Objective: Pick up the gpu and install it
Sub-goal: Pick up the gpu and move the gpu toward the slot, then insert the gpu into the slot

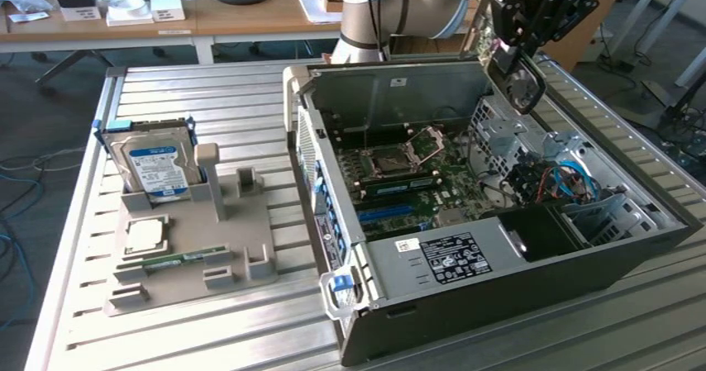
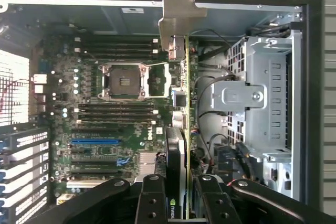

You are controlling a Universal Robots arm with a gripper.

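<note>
A slatted metal table (image 1: pixel 221 82) in a workshop carries an open computer case (image 1: pixel 617 255), with wooden desks behind. The gpu (image 1: pixel 523 82) hangs in the air over the case's far corner, clamped in the gripper (image 2: pixel 181 187), whose fingers (image 2: pixel 152 200) press on its two faces near one end. In the wrist view the card is seen edge-on above the motherboard (image 2: pixel 105 140), its silver bracket (image 2: pixel 176 17) at the far end. It looks stiff and fairly light but fragile (bare solder and a fan), so a grasp across the cooler block and board back, away from the contact edge, seems soundest. On the exterior view's left, a grey fixture (image 1: pixel 188 247) holds a hard drive (image 1: pixel 155 164) and memory stick (image 1: pixel 177 261).
</note>
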